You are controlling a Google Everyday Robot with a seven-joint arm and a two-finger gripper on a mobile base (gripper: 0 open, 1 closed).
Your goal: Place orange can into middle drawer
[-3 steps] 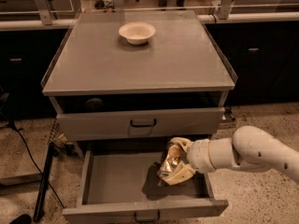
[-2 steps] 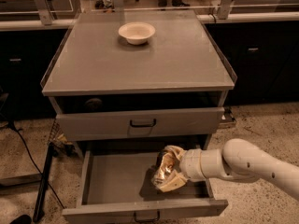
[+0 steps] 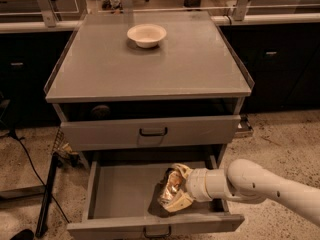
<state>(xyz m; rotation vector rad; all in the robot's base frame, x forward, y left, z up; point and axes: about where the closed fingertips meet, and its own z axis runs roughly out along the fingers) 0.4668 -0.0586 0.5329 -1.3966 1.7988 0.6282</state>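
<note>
The orange can (image 3: 169, 188), mottled orange-gold, is held tilted between the cream fingers of my gripper (image 3: 173, 190). The gripper is shut on it. My white arm reaches in from the right. Can and gripper are low inside the middle drawer (image 3: 120, 196), a grey metal drawer pulled open at the bottom of the cabinet. The can is right of the drawer's centre, near its front wall. I cannot tell whether the can touches the drawer floor.
A closed grey drawer front (image 3: 152, 132) with a dark loop handle sits one tier higher. A shallow cream bowl (image 3: 146, 35) stands on the cabinet top (image 3: 150, 74). A black cable and stand (image 3: 47, 194) lie on the floor at left.
My gripper has moved left and lower into the open drawer, still holding the orange can. The drawer and the bowl have not moved.
</note>
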